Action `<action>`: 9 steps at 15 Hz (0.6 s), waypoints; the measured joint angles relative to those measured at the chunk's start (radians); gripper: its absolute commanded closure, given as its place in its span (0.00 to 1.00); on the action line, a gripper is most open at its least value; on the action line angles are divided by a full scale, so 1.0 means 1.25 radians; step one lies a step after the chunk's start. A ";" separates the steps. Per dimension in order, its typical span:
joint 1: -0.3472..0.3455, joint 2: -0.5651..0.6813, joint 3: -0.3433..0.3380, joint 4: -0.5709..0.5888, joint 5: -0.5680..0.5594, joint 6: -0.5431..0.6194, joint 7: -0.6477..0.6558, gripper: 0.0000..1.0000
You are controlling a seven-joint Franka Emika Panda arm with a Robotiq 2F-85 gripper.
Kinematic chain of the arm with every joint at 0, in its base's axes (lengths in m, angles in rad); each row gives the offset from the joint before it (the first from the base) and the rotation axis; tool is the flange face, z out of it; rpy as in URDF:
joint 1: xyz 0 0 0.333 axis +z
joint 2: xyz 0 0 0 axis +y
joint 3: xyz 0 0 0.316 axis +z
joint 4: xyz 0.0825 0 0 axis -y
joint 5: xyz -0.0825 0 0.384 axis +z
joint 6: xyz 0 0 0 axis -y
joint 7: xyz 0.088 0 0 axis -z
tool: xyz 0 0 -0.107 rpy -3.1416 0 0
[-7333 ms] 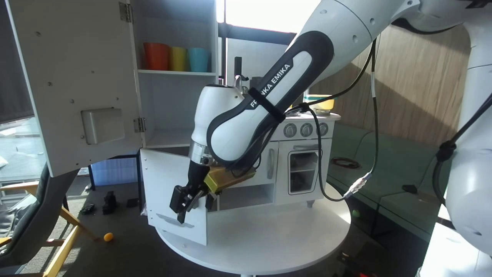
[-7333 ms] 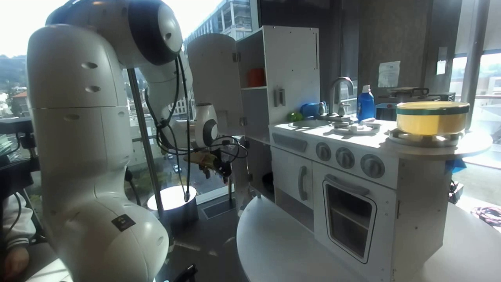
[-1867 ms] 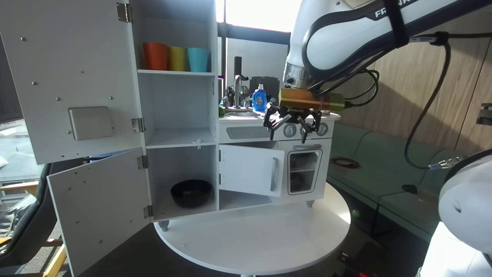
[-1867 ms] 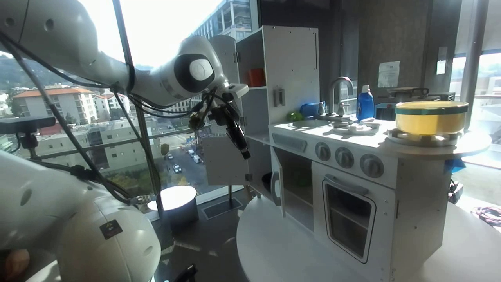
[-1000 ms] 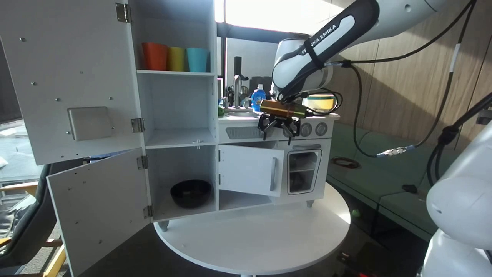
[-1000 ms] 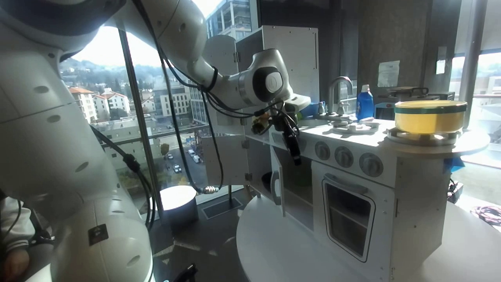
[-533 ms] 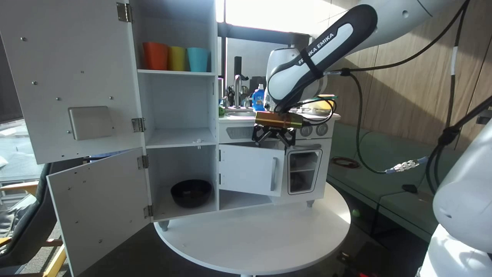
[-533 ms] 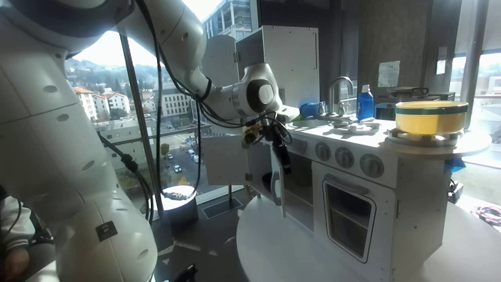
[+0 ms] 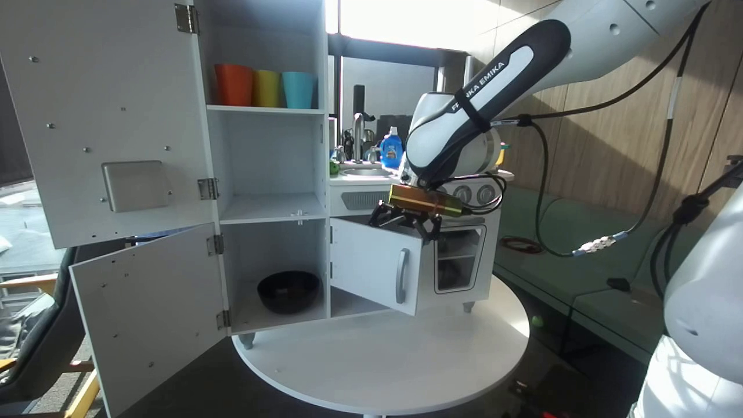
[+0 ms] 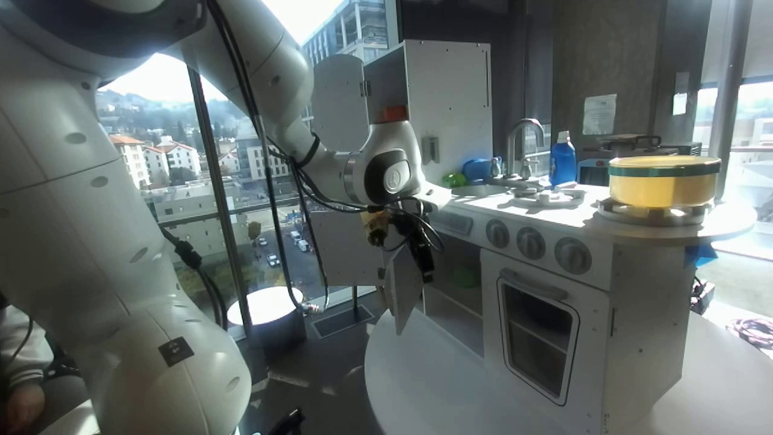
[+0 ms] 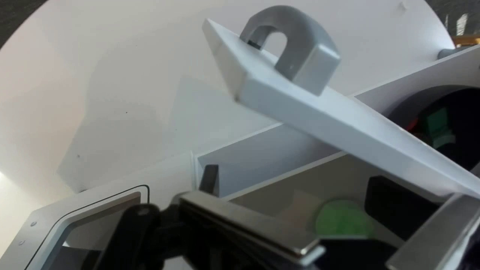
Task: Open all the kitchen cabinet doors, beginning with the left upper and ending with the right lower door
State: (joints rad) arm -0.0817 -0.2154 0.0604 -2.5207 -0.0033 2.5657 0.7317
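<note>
The white left upper door point(image 9: 75, 139) and left lower door point(image 9: 151, 313) stand wide open in an exterior view. The middle door point(image 9: 368, 261), with a grey handle point(image 9: 400, 276), is swung partly open. Its top edge point(image 11: 322, 116) and handle point(image 11: 296, 41) show in the wrist view. The right oven door point(image 9: 460, 223) is shut; it also shows in an exterior view point(image 10: 534, 290). My gripper point(image 11: 300, 195) is open and empty, pointing down at the middle door's inner side, between door and cabinet opening. One finger is close to the door; I cannot tell if they touch.
A black bowl point(image 9: 288, 291) sits in the left lower compartment. Several coloured cups point(image 9: 235, 85) stand on the upper shelf. A blue bottle point(image 10: 563, 160) and yellow pot point(image 10: 664, 187) stand on the counter. The kitchen stands on a round white table point(image 9: 377, 366).
Since 7.3 s ago, my gripper left the left lower door, now wide open. The middle door went from shut to ajar. In the last half second my gripper lowered and the door swung wider.
</note>
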 measured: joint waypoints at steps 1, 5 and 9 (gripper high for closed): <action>0.019 -0.020 0.002 -0.015 0.025 0.000 -0.025 0.00; 0.101 -0.116 0.028 -0.072 0.107 -0.032 -0.115 0.00; 0.099 -0.152 0.081 -0.084 0.081 -0.071 -0.095 0.00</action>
State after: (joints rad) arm 0.0415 -0.4060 0.1617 -2.6260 0.0980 2.4771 0.6134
